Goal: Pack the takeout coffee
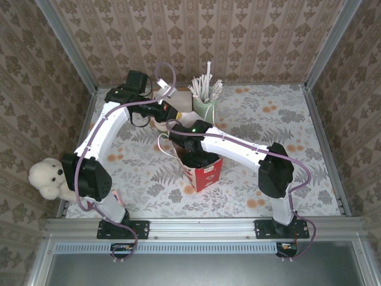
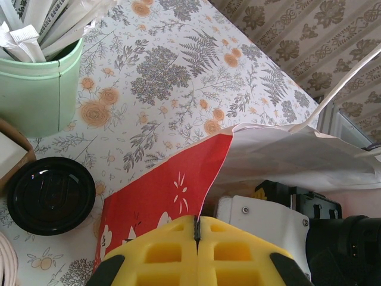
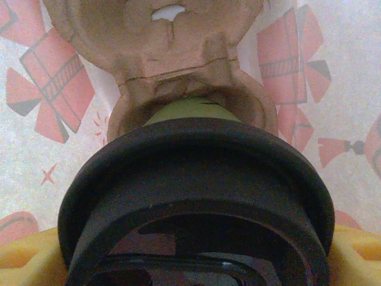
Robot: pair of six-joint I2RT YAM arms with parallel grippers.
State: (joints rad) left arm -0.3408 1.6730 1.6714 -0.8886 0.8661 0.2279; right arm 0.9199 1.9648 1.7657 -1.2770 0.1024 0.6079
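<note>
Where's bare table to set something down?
Widest: back right, between right arm and right wall. Smaller: front left, between left arm and bag. Crowded: back centre, where left gripper pinches the bag by straw cup and black lid; right gripper holds the coffee inside the bag.

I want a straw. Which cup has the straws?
The pale green cup on the table, stuffed with white straws. The dark green cup has a black lid.

The takeout coffee (image 3: pixel 190 110) is dark olive green with a black lid (image 3: pixel 196 173); the pulp carrier (image 3: pixel 161 53) is brown. The paper bag (image 1: pixel 205 176) is red outside, pale inside with red-and-black bows. At twelve o'clock from it stands a mint cup (image 1: pixel 204 108) of white-wrapped straws (image 1: pixel 205 83). The tablecloth (image 1: pixel 274 119) is white with grey ferns and orange blossoms.
</note>
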